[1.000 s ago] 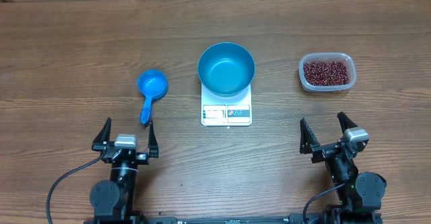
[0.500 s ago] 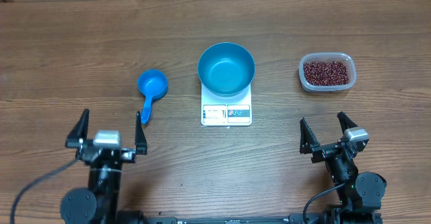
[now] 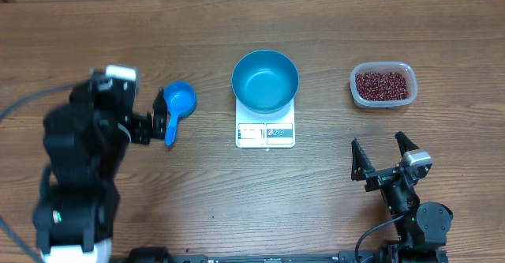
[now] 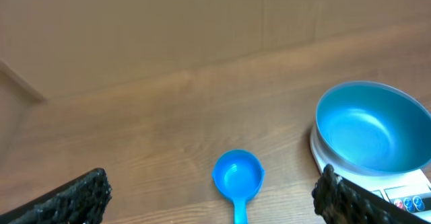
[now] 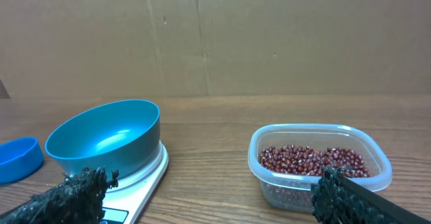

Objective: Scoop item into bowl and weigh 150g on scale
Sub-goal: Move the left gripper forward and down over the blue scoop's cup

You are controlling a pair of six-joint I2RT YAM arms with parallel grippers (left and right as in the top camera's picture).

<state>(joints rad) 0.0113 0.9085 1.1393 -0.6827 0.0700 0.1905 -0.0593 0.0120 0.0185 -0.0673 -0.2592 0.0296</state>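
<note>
Wood-grain tabletop (image 3: 316, 208), seen from overhead, with a plain cardboard wall (image 5: 202, 35) behind it in the wrist views. At far left, the left arm appears large and blurred in the overhead view. Its left pincer (image 4: 213, 190) has its jaws wide apart and holds nothing. In the left wrist view its two dark fingers frame the scene from the lower corners.

Just right of that arm lies a small blue scoop (image 3: 175, 111), cup toward the far edge and handle toward the near edge. It rests on the tabletop, and no contact with the fingers can be made out.

At centre stands the white scale (image 3: 265, 133), display and buttons along its near edge. The blue bowl (image 3: 265, 80) sits upright on it and looks empty.

Farther right, well apart from the scale, is a clear plastic tub (image 3: 355, 89) holding the red-brown beans (image 3: 383, 84). All the beans visible lie inside the tub.

At near right, the right pincer (image 3: 377, 148) has its jaws equally wide apart and empty, well short of the tub.
</note>
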